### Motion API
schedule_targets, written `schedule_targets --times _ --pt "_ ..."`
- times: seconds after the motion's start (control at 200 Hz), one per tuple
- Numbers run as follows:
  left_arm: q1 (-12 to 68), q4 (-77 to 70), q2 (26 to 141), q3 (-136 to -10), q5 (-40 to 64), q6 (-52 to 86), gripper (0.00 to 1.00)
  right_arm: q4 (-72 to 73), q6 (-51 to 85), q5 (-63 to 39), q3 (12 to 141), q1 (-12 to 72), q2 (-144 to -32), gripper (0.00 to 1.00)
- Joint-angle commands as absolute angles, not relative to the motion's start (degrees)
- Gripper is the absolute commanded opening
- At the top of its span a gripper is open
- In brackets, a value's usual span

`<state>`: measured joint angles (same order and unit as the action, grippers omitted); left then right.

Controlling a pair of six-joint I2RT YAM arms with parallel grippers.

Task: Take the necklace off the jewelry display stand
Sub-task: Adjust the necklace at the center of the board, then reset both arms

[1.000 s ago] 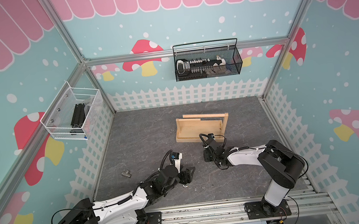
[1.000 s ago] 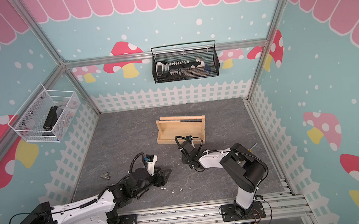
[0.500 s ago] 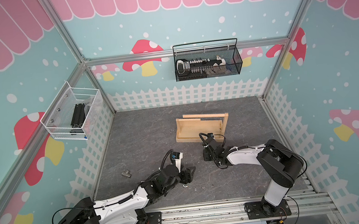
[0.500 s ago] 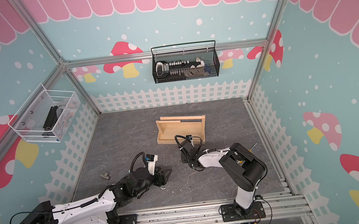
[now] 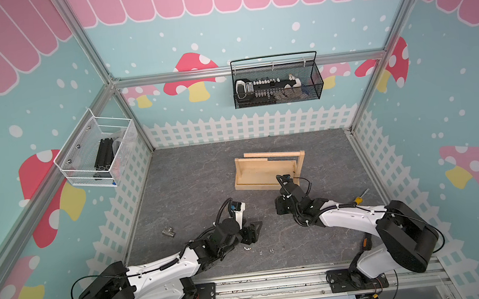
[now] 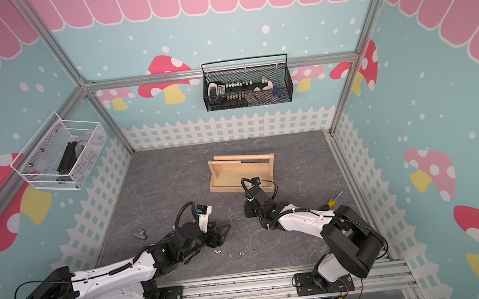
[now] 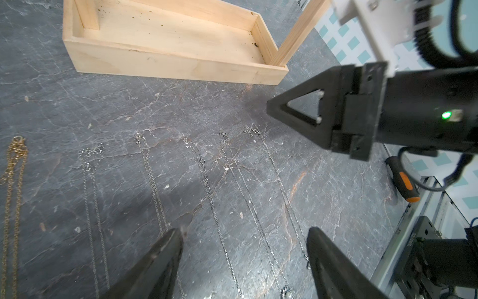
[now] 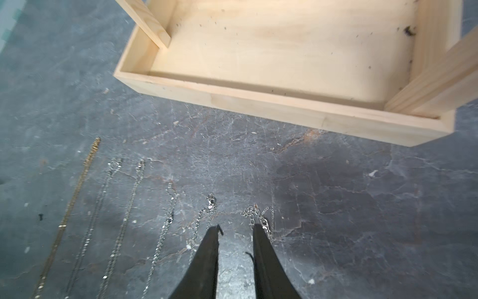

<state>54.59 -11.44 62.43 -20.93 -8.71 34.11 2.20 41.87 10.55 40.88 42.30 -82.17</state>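
The pale bare-wood jewelry display stand [image 5: 264,173] sits toward the far middle of the grey stone-patterned floor [image 5: 194,190]. Its round dowel rail [image 5: 273,154] looks bare in both top views, though a fine chain would be hard to see there. Six necklaces lie flat in a row on the floor just near of the stand: one gold chain [image 7: 13,196] at the left and five thin silver ones. The right gripper [image 8: 236,229] hangs low over the rightmost silver necklace [image 8: 261,217], its black fingers a narrow gap apart and pinching nothing; the clasp end lies just beside one finger. The left gripper [image 7: 244,230] hovers over the row, spread wide and empty. Such a chain is likely very light, limp, slippery and quick to tangle. Lying flat it offers little to pinch, so the bunched clasp end seems the best hold
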Motion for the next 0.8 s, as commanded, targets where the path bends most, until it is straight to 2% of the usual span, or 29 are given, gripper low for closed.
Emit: schedule_targets --times 0.0,0.135,0.22,0.27,0.32,0.345,0.36,0.37,0.48,0.545,0.59,0.625,0.735,0.795 --pt "54.3 -12.3 61.9 -21.9 -8.4 34.2 0.77 -1.4 39.6 12.9 39.2 42.0 -77.2 0.26" --pt "52.9 -9.4 58.8 -22.5 -10.7 32.5 0.79 -8.0 33.8 19.9 38.1 41.9 -68.4 0.33" --pt "46.4 -7.7 57.3 -23.9 -5.9 32.5 0.79 -11.4 29.8 27.5 37.4 41.1 -61.0 0.40" --pt "41.9 -7.0 57.5 -25.1 -3.6 32.6 0.80 -12.0 27.7 30.7 36.7 39.5 -56.6 0.48" --pt "37.2 -7.5 58.7 -26.1 -0.1 32.6 0.79 -12.3 27.1 34.7 35.8 37.3 -52.7 0.73" --pt "35.1 -8.5 59.5 -26.4 2.3 32.6 0.97 -12.3 27.6 37.9 35.0 36.3 -50.7 0.87" --pt "33.4 -9.2 60.1 -26.7 3.7 32.7 0.99 -12.2 28.1 39.7 34.4 35.6 -49.6 0.96" --pt "32.4 -9.6 60.5 -26.9 4.8 32.8 0.99 -12.1 28.4 41.2 33.9 35.2 -48.9 0.98" --pt "25.1 -11.7 65.6 -29.9 11.1 33.9 0.99 -2.2 26.3 54.5 25.0 31.2 -42.0 0.99" --pt "22.2 -11.4 67.2 -31.2 9.2 34.2 0.99 20.3 13.9 59.7 14.8 30.7 -40.3 0.99" --pt "20.4 -12.0 67.3 -31.0 7.1 33.9 0.99 38.7 5.7 60.0 7.4 29.8 -41.6 0.99" --pt "19.2 -11.8 67.0 -31.0 5.3 34.4 0.99 46.7 2.3 59.8 5.2 28.3 -43.9 0.99" --pt "16.2 -10.8 64.0 -30.6 -0.9 35.0 0.99 40.9 1.7 56.6 10.2 21.6 -54.4 0.98" --pt "16.0 -11.4 61.4 -29.4 -7.6 33.3 0.99 45.8 2.1 54.0 10.7 19.6 -61.6 0.99"
